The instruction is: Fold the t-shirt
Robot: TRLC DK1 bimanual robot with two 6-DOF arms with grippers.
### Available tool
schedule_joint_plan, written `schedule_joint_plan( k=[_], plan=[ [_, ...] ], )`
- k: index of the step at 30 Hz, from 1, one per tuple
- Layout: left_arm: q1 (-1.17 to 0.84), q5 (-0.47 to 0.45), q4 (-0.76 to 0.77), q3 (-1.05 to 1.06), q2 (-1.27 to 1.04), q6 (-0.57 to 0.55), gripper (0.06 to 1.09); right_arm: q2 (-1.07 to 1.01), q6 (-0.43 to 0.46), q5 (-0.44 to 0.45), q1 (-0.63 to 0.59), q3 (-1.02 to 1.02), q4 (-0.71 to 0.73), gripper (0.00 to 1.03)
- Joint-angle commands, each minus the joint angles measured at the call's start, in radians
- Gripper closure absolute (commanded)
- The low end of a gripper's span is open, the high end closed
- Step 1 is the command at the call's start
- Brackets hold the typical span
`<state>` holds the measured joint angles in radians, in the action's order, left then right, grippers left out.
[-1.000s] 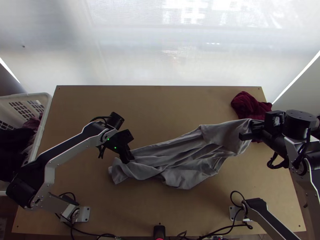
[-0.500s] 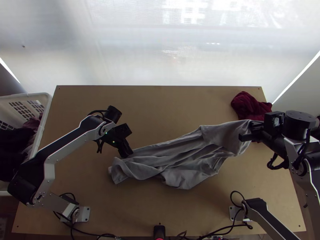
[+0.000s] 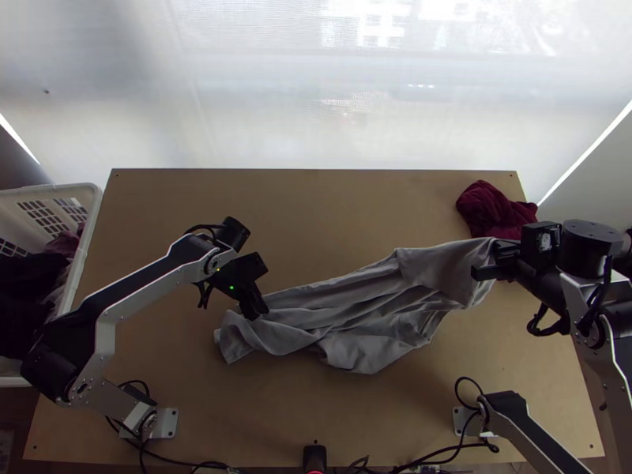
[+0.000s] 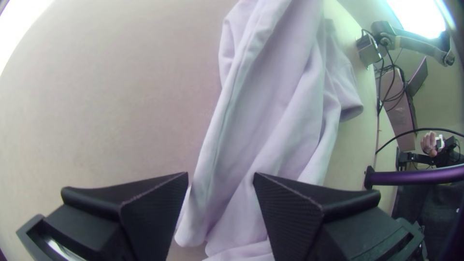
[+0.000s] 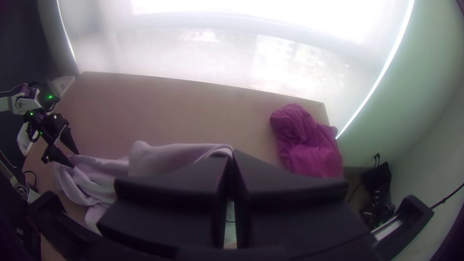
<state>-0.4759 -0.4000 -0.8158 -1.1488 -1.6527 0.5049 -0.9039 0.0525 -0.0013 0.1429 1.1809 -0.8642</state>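
Observation:
My left gripper [image 3: 254,310] is at the left end of the grey t-shirt [image 3: 355,316], which lies bunched lengthwise in long creases across the table. In the left wrist view, my left gripper [image 4: 221,181] is open, with the t-shirt [image 4: 270,96] between and below its parted fingers. At the table's right side, my right gripper [image 3: 487,261] holds the t-shirt's right end, raised off the table. In the right wrist view, my right gripper [image 5: 232,159] is shut on the cloth; the t-shirt [image 5: 164,157] trails away from it toward the other arm.
A dark red cloth [image 3: 491,209] lies bunched at the table's back right corner, close to the right gripper. A white basket [image 3: 93,213] with dark clothes stands at the left edge. Cables [image 3: 442,456] run along the near edge of the wooden table [image 3: 316,197].
My left gripper shifted slightly away and back, staying open at the t-shirt's left end. The right arm and the raised cloth stayed nearly still.

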Motion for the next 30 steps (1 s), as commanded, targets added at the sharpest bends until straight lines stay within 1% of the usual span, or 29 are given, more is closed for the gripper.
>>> schedule_joint_plan(
  k=[1, 2, 5, 10, 13, 16, 17, 18, 25, 30],
  plan=[
    [-0.006, 0.003, 0.044, 0.014, -0.022, 0.0, 0.41, 0.002, 0.001, 0.0, 0.001, 0.002, 0.001, 1.0],
    [-0.003, 0.003, 0.052, 0.014, -0.022, 0.003, 0.43, 0.002, 0.001, 0.0, 0.001, 0.003, 0.001, 1.0],
    [0.006, 0.004, 0.061, 0.014, -0.022, 0.007, 0.54, 0.002, 0.001, 0.0, 0.001, 0.005, 0.001, 1.0],
    [0.014, 0.004, 0.064, 0.017, -0.022, 0.014, 0.82, 0.002, 0.001, 0.0, 0.001, 0.002, 0.001, 1.0],
    [0.025, 0.004, 0.066, 0.017, -0.022, 0.014, 0.97, 0.003, 0.001, 0.0, 0.001, 0.0, 0.001, 1.0],
    [0.03, 0.004, 0.066, 0.023, -0.024, 0.018, 1.0, 0.003, 0.001, 0.0, 0.001, 0.002, 0.001, 1.0],
    [0.03, 0.004, 0.067, 0.024, -0.024, 0.017, 1.04, 0.002, 0.003, 0.0, 0.001, 0.0, 0.001, 1.0],
    [0.028, 0.004, 0.066, 0.027, -0.024, 0.014, 1.05, 0.003, 0.003, 0.0, 0.001, 0.0, 0.001, 1.0],
    [0.017, 0.004, 0.047, 0.073, 0.013, 0.015, 1.05, 0.005, 0.003, 0.0, 0.004, -0.001, 0.001, 1.0],
    [0.103, 0.006, -0.017, 0.001, 0.117, 0.001, 1.05, -0.007, 0.004, 0.0, 0.018, 0.019, 0.001, 1.0]
  ],
)
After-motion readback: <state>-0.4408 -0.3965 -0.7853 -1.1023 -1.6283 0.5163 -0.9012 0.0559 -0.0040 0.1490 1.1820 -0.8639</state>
